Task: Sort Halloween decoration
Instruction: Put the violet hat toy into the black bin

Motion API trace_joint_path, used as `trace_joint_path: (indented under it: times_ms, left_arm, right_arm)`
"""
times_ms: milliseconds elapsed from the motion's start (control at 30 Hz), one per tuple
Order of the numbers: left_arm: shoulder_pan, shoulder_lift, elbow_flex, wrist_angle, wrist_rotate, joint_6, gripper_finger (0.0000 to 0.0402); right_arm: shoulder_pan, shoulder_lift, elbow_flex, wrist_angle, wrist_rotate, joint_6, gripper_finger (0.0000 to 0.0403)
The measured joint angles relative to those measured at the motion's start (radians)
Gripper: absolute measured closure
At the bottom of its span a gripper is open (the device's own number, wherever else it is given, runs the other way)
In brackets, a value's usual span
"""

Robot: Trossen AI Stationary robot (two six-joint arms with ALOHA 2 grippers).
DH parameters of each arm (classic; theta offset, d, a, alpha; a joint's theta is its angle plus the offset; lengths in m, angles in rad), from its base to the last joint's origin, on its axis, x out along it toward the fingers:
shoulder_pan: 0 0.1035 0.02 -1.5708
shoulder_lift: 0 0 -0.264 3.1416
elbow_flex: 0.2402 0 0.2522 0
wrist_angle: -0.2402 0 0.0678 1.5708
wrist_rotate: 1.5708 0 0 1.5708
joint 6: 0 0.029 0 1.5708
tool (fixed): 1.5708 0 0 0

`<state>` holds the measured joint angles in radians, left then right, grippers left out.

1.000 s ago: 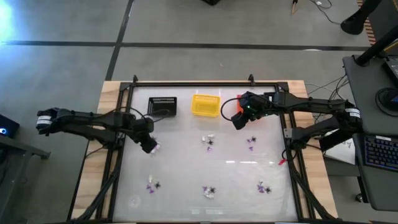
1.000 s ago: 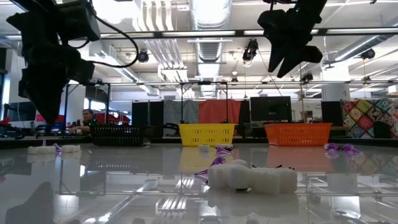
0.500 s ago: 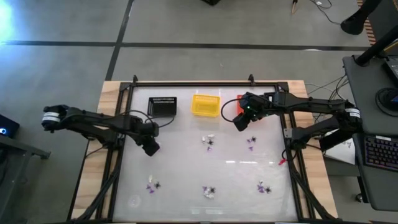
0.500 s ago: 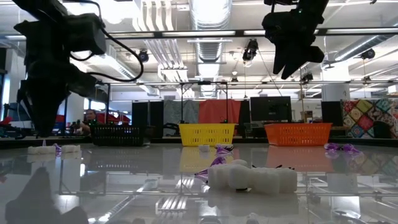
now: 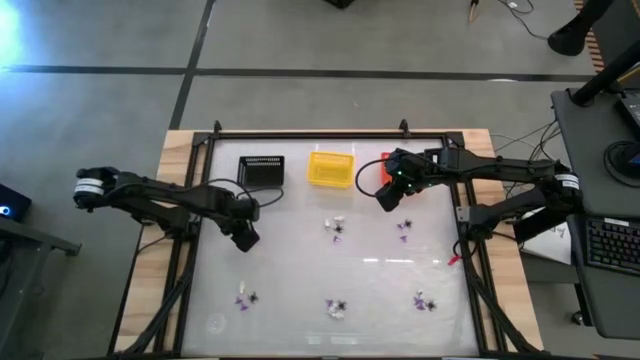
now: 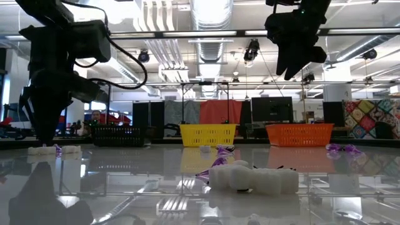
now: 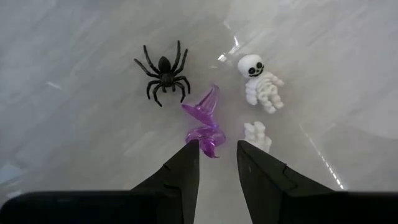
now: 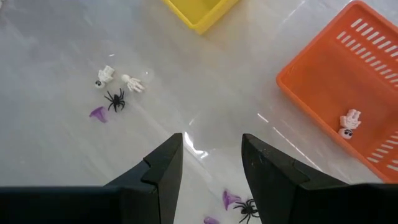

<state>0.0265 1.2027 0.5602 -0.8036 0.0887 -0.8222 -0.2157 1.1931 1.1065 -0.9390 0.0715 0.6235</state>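
Halloween decoration (image 5: 338, 226) lies scattered in small clusters over the pale worktop (image 5: 300, 270), and one cluster sits right under the left gripper (image 7: 216, 149). Its jaws stand parted and hold nothing. Between their tips lies the purple witch hat (image 7: 206, 122), with the black spider (image 7: 163, 71) just beyond at about eleven o'clock and the white skeleton (image 7: 262, 83) at about one o'clock, a loose white piece (image 7: 257, 135) close beside the right-hand finger.

To do this pick well, the left jaws should probably drop straight onto the hat's narrow curl, staying clear of the white piece so only one trinket is lifted.

Farther out, the right gripper (image 8: 211, 149) hovers with jaws spread and empty near the orange basket (image 8: 348, 93), which already holds one small skeleton (image 8: 348, 122). The yellow basket (image 5: 330, 168) and the black basket (image 5: 261, 171) stand along the far edge, the black one at about twelve o'clock from the left gripper's cluster.
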Motion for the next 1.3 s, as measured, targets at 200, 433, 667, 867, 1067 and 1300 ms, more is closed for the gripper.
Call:
trace_joint_path:
  times_ms: [200, 433, 667, 867, 1067, 1300]
  left_arm:
    - [0.000, 0.023, 0.000, 0.000, -0.021, 0.001, 0.0315]
    - [0.000, 0.036, 0.000, 0.000, -0.023, 0.012, 0.0343]
    - [0.000, 0.043, 0.000, 0.005, -0.020, 0.028, 0.0395]
    - [0.000, 0.023, 0.000, 0.005, -0.015, 0.028, 0.0399]
    - [0.000, -0.013, 0.009, -0.009, 0.040, 0.029, 0.0401]
    - [0.000, -0.064, 0.092, -0.083, 0.023, 0.029, 0.0401]
  right_arm:
    - [0.000, 0.000, 0.000, 0.000, 0.000, -0.018, 0.0248]
    - [0.000, 0.000, 0.000, 0.000, 0.000, -0.024, 0.0248]
    - [0.000, 0.000, 0.000, 0.000, 0.000, -0.027, 0.0248]
    - [0.000, 0.000, 0.000, 0.000, 0.000, -0.036, 0.0248]
    - [0.000, 0.000, 0.000, -0.001, 0.000, -0.035, 0.0248]
    - [0.000, 0.000, 0.000, 0.000, 0.000, -0.035, 0.0248]
